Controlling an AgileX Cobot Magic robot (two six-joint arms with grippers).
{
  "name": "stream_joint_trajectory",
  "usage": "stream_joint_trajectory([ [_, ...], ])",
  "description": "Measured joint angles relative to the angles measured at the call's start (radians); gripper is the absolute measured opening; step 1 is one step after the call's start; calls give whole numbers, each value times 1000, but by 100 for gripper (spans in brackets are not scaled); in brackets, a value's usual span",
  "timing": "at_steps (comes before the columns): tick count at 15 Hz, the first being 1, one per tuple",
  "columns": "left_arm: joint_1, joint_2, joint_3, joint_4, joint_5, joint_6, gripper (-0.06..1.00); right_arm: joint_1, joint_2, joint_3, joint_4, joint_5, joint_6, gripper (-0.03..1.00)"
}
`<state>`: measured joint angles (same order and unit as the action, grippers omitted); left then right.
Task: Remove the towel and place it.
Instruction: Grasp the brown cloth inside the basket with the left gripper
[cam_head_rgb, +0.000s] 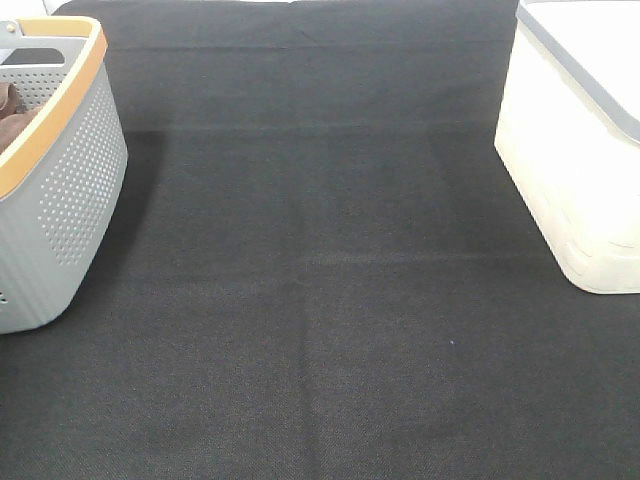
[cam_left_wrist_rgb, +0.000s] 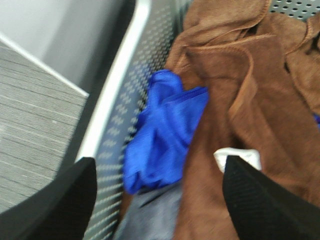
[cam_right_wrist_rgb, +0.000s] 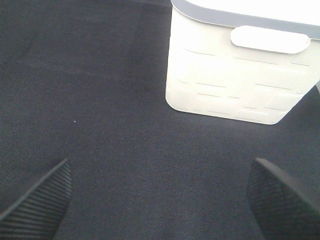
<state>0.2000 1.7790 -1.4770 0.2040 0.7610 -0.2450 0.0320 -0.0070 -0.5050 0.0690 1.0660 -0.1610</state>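
Observation:
The reddish-brown towel (cam_left_wrist_rgb: 250, 100) lies crumpled inside the grey basket (cam_left_wrist_rgb: 125, 85), its stitched hem showing and a small white tag (cam_left_wrist_rgb: 237, 157) by one fingertip. A sliver of brown cloth (cam_head_rgb: 12, 115) shows in the basket (cam_head_rgb: 70, 190) at the far left of the high view. My left gripper (cam_left_wrist_rgb: 157, 195) hangs open and empty just above the towel and a blue cloth (cam_left_wrist_rgb: 162, 135). My right gripper (cam_right_wrist_rgb: 160, 200) is open and empty over the black mat, a short way from the white box (cam_right_wrist_rgb: 235, 75). Neither arm shows in the high view.
A grey cloth (cam_left_wrist_rgb: 150, 217) lies under the blue one in the basket. The white lidded box (cam_head_rgb: 575, 140) stands at the right edge of the black mat (cam_head_rgb: 320, 300). The basket has an orange plastic rim (cam_head_rgb: 65, 100).

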Motion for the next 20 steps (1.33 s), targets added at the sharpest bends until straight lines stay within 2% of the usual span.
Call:
stream_joint_trajectory([
  [4,0,121,-144,-220,27,88,68,0,0,0,0,0,0,89],
  [5,0,137,-156,-251,27,100,68,0,0,0,0,0,0,89],
  [11,0,204,-164,-282,37,111,67,0,0,0,0,0,0,89],
  [17,0,208,-164,-283,2,111,37,0,0,0,0,0,0,89],
  [18,0,209,-164,-283,2,112,28,0,0,0,0,0,0,89],
  [20,0,209,-164,-283,2,142,2,0,0,0,0,0,0,89],
])
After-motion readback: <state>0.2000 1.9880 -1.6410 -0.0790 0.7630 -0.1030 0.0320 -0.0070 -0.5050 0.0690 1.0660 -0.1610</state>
